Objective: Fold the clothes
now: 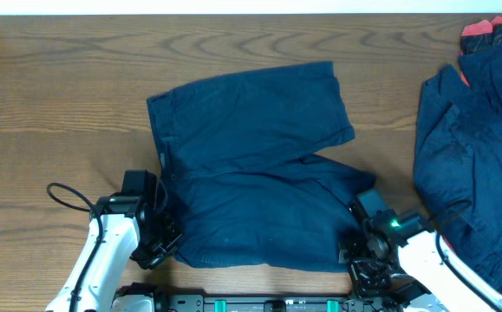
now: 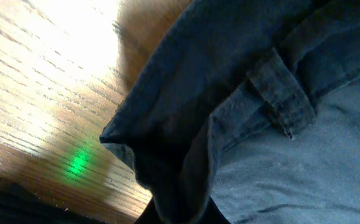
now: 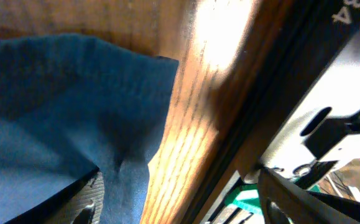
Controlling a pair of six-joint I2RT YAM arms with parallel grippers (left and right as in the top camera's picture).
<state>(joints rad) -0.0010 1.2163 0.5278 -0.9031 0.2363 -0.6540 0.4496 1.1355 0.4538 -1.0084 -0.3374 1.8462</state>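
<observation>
The navy shorts [image 1: 259,165] lie spread on the wooden table, waistband to the left and both legs pointing right. My left gripper [image 1: 157,243] is shut on the waistband's near corner. In the left wrist view the dark cloth [image 2: 279,162] bunches into the gripper [image 2: 183,214], with a belt loop [image 2: 279,93] above. My right gripper [image 1: 359,247] sits at the near leg's hem. In the right wrist view it stands open [image 3: 186,198]. The hem corner [image 3: 130,168] lies beside its left finger [image 3: 80,200], and bare wood shows between the fingers.
A heap of more dark navy clothes [image 1: 476,147] covers the table's right side, with a red-trimmed piece [image 1: 478,31] at the far right corner. The table's near edge [image 3: 192,143] and the arms' base rail [image 1: 259,303] run just behind both grippers.
</observation>
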